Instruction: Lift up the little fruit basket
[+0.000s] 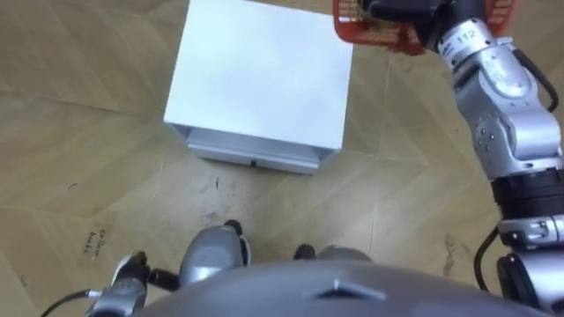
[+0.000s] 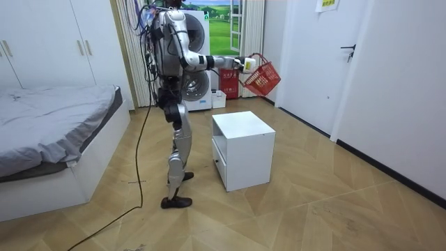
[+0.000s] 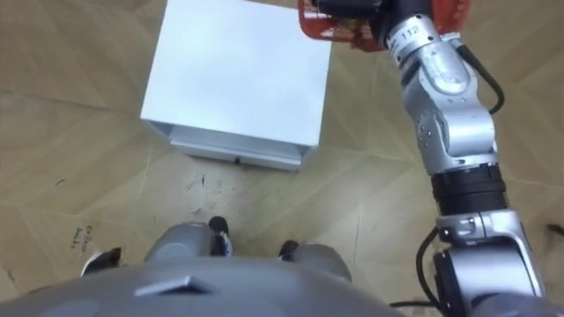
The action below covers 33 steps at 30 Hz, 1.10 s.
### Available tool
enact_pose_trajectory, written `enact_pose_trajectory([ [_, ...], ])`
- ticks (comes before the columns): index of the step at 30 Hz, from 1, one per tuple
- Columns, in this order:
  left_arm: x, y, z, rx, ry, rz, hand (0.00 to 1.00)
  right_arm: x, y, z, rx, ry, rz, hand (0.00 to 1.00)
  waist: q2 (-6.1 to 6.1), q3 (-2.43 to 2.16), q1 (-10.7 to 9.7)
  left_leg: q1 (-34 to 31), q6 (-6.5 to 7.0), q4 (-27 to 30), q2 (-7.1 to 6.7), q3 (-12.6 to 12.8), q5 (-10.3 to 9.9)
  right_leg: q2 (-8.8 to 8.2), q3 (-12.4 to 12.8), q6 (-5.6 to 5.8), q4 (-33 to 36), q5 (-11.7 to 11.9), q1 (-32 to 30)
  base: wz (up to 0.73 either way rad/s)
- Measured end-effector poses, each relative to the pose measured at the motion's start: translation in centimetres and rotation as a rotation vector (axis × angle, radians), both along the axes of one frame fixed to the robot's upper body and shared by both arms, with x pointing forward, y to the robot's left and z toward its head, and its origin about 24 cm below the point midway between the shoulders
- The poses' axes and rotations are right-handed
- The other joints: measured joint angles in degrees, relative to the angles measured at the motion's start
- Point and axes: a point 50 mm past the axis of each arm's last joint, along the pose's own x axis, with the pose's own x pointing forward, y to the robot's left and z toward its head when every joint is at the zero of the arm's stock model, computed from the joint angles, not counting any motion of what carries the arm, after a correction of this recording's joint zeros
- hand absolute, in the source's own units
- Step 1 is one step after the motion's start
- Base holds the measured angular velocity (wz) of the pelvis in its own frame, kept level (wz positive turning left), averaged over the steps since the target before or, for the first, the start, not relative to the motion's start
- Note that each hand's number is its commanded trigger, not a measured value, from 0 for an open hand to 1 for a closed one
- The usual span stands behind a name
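Right hand (image 2: 248,64) is clamped on the handle of the red fruit basket (image 2: 263,78), which hangs in the air over the white cabinet's (image 1: 264,70) far right corner; keep the wrist level and move slowly to limit swing; left hand (image 1: 129,275) is low by the body, state unreadable.

herringbone wood floor (image 2: 334,209), white bedside cabinet (image 2: 244,150), grey-covered bed (image 2: 56,125), white wardrobe (image 2: 42,42), closed white door (image 2: 355,84)
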Motion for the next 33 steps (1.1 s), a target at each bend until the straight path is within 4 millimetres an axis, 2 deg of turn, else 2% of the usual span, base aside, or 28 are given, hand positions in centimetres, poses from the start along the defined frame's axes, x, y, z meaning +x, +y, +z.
enact_pose_trajectory([
  [5,0.0,0.4,0.1,0.017,0.0,-0.02,0.0,-0.2,0.9,0.2,0.015,-0.013,0.047,1.0,0.08,0.31,0.67,3.01,-0.01,-1.45,-0.17,-0.04,-0.01,0.14,-0.78,0.04,-0.54,0.01,2.68,0.05],
  [6,0.0,0.2,0.1,0.012,0.004,-0.025,0.0,-0.3,1.2,0.1,0.018,-0.009,0.064,1.0,0.32,0.48,0.52,2.99,-0.02,-1.43,-0.23,-0.27,-0.02,0.17,-1.56,0.04,-0.57,0.01,3.06,0.12],
  [8,0.0,-0.2,0.0,0.006,0.007,-0.04,0.0,-0.7,1.3,-0.7,0.022,0.02,0.079,1.0,0.81,0.85,0.57,2.97,-0.03,-1.41,-0.29,-0.64,-0.03,0.23,-2.7,0.05,-0.62,0.01,3.34,0.19],
  [11,-0.1,-0.4,-0.1,0.005,0.012,-0.048,0.0,-1.0,1.4,-2.0,0.031,0.068,0.083,1.0,1.17,1.06,0.63,2.94,-0.04,-1.41,-0.22,-1.04,-0.04,0.05,-3.33,0.05,-0.52,-0.01,3.35,0.11],
  [15,0.4,-0.8,-0.2,-0.009,0.007,-0.063,0.0,-1.0,1.5,-3.3,0.036,0.131,0.077,1.0,1.66,0.97,0.5,2.14,-0.16,-1.21,-0.19,-1.38,-0.35,0.07,-4.83,0.06,-0.19,-0.08,3.18,0.06],
  [18,0.7,-1.0,-0.2,-0.029,0.009,-0.077,0.0,-1.1,1.7,-3.8,0.02,0.153,0.084,1.0,2.37,0.55,0.59,1.51,0.29,-0.16,-0.3,-1.3,-0.7,-0.09,-4.88,0.15,1.54,-0.14,2.2,-0.04],
  [19,0.7,-1.0,-0.2,-0.034,0.014,-0.077,0.0,-1.1,1.7,-4.1,0.016,0.164,0.086,1.0,2.8,0.28,0.74,1.03,0.56,0.93,-0.28,-1.14,-1.18,-0.25,-4.8,0.36,2.36,-0.27,1.82,-0.12],
  [22,0.4,-1.0,-0.3,-0.045,0.031,-0.075,0.0,-1.2,1.5,-5.9,0.019,0.238,0.068,1.0,3.37,-0.01,0.91,1.45,1.5,1.7,-0.51,0.17,-2.0,-1.41,-4.7,1.08,5.81,-0.72,1.06,-0.12],
  [26,-0.2,-1.1,-0.5,-0.064,0.061,-0.074,0.0,-1.6,1.4,-7.6,0.026,0.308,0.051,1.0,3.34,0.01,0.9,2.07,3.05,2.17,-1.79,0.65,-2.94,-3.84,-4.72,2.18,11.07,-1.39,-0.67,-0.09],
  [28,0.0,-0.9,-0.4,-0.064,0.057,-0.075,0.0,-2.2,1.4,-8.7,0.036,0.349,0.044,1.0,3.41,0.09,0.52,2.17,4.0,3.32,-2.4,0.5,-3.91,-5.81,-4.44,2.39,18.42,-1.17,-3.5,0.16],
  [29,-0.1,-0.8,-0.4,-0.061,0.06,-0.075,0.0,-2.5,1.4,-9.3,0.048,0.376,0.041,1.0,3.48,0.12,0.33,2.26,4.61,3.85,-2.63,0.22,-4.21,-6.25,-3.87,2.64,20.8,-0.56,-4.38,0.18],
  [33,0.0,-0.1,-0.2,-0.046,0.058,-0.094,0.0,-2.9,2.2,-10.2,0.047,0.42,0.07,1.0,3.54,0.15,0.53,1.7,5.7,4.75,-3.08,-0.54,-4.55,-6.18,-2.48,2.52,21.91,0.59,-6.75,0.03],
])
